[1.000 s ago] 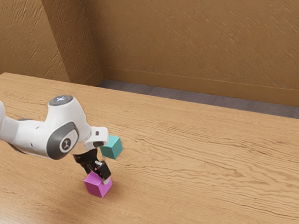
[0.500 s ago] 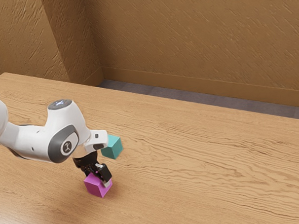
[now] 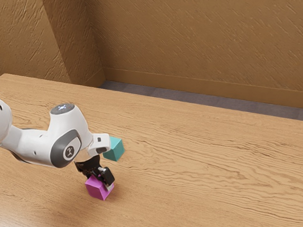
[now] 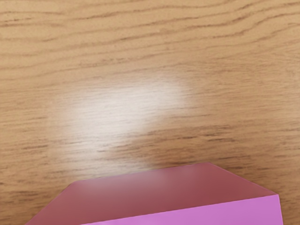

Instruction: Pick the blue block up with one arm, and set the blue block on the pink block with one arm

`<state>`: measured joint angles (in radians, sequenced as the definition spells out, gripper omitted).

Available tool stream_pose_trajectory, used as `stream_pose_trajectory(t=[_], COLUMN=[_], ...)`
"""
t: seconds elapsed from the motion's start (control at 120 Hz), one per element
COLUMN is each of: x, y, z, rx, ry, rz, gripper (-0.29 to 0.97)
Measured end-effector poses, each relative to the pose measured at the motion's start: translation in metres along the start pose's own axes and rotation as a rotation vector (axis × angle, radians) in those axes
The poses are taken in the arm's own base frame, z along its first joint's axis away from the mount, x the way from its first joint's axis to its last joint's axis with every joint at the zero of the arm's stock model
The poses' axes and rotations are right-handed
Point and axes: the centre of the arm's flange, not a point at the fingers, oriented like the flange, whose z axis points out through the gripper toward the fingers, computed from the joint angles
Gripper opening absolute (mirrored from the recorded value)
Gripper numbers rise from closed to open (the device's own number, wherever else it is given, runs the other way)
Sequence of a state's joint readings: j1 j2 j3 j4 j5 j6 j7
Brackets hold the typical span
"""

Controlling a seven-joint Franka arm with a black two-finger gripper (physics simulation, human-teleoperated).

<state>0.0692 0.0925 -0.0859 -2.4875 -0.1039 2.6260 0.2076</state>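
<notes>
Tool sits right on the pink block, grip state unreadable, with the blue block lying nearby on the table; risk is that it grabs or shoves the wrong cube.

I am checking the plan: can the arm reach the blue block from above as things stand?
Probably yes. The blue block sits on the table, nothing on top, apart from the pink block. The gripper hangs low at the pink block, so it would need to lift and shift first.
</notes>
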Motion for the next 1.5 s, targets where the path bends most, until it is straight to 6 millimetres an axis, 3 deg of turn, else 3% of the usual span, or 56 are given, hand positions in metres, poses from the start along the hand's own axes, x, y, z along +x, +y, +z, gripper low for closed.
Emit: stream_pose_trajectory(t=[0.167,0.467,0.7,0.817,0.883,0.958,1.025,1.308,1.5], x=[0.000,0.001,0.006,0.038,0.060,0.089,0.112,0.135,0.139], y=[-0.001,-0.001,-0.001,-0.011,-0.040,-0.078,-0.094,-0.092,-0.086], z=[0.003,0.002,-0.005,-0.035,-0.051,-0.055,-0.057,-0.050,-0.041], rx=[0.000,0.002,0.003,0.014,0.027,0.045,0.053,-0.011,-0.033], ry=[-0.002,0.006,0.024,0.097,0.130,0.143,0.145,0.081,0.040], rz=[-0.008,-0.017,-0.025,-0.024,-0.052,-0.079,-0.067,-0.041,-0.004], gripper=[0.66,0.49,0.61,0.64,0.65,0.66,0.67,0.68,0.68])
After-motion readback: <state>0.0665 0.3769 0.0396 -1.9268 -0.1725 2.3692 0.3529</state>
